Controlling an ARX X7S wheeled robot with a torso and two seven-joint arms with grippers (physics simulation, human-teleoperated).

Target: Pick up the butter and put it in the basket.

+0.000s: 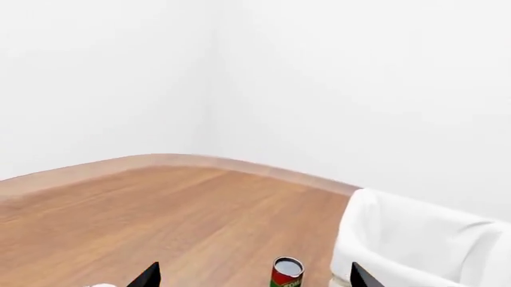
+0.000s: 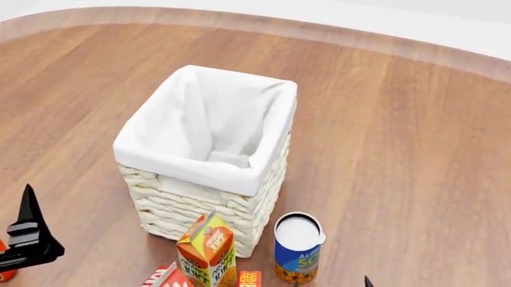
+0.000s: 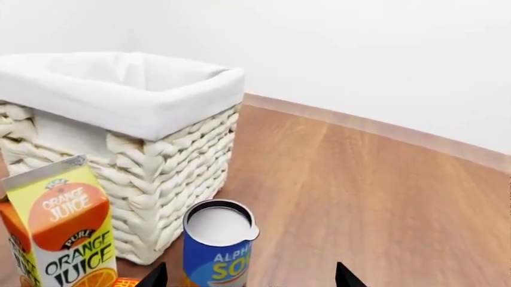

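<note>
Wicker basket (image 2: 209, 206) was seen beside the butter (image 2: 249, 280); both grippers (image 3: 249, 276) were spread apart, nothing held.

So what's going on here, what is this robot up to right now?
A two-armed robot is working over a wooden floor around a wicker basket with a white lining, and nothing shows inside it. Neither arm is holding anything: the left gripper and right gripper both have their jaws spread open. An orange juice carton and a blue soup can stand against the basket's near side. A small red box barely shows at the head view's bottom edge, probably the butter, untouched.
</note>
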